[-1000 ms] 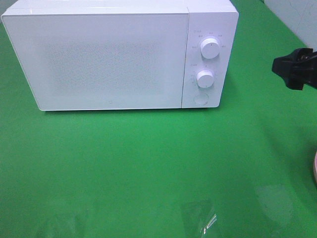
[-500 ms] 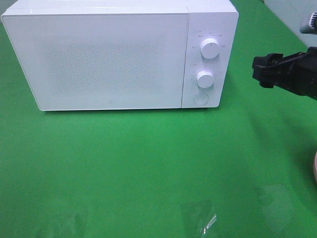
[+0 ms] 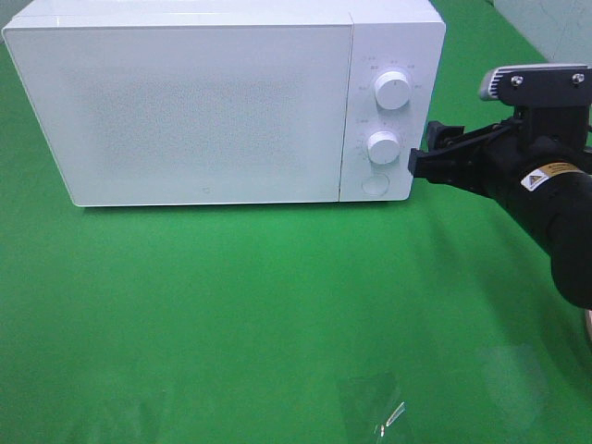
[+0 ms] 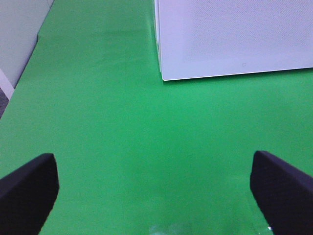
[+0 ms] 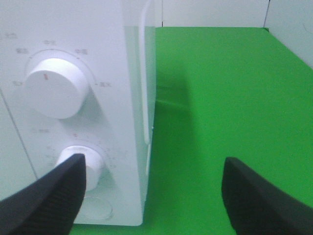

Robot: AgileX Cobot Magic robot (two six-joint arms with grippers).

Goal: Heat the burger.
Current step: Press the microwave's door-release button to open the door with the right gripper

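Observation:
The burger is out of view in every frame. The white microwave [image 3: 185, 111] stands at the back of the green table with its door closed. Its panel carries an upper knob [image 3: 392, 91], a lower knob [image 3: 382, 147] and a round button [image 3: 374, 184]. My right gripper [image 3: 422, 163] is open, just off the microwave's right front corner, level with the lower knob [image 5: 80, 164]. In the right wrist view one finger [image 5: 44, 200] overlaps the lower knob and the other finger [image 5: 264, 200] is over green cloth. My left gripper [image 4: 155, 196] is open over bare cloth, short of the microwave's left corner [image 4: 164, 76].
A scrap of clear plastic [image 3: 384, 407] lies on the green cloth [image 3: 231, 305] near the front edge. A pale wall [image 3: 555, 28] closes off the back right, and a grey wall [image 4: 19, 34] runs beyond the table's left edge.
My right arm has swung in from the right edge toward the microwave's control panel, its open fingers now beside the lower knob. The microwave has not moved.

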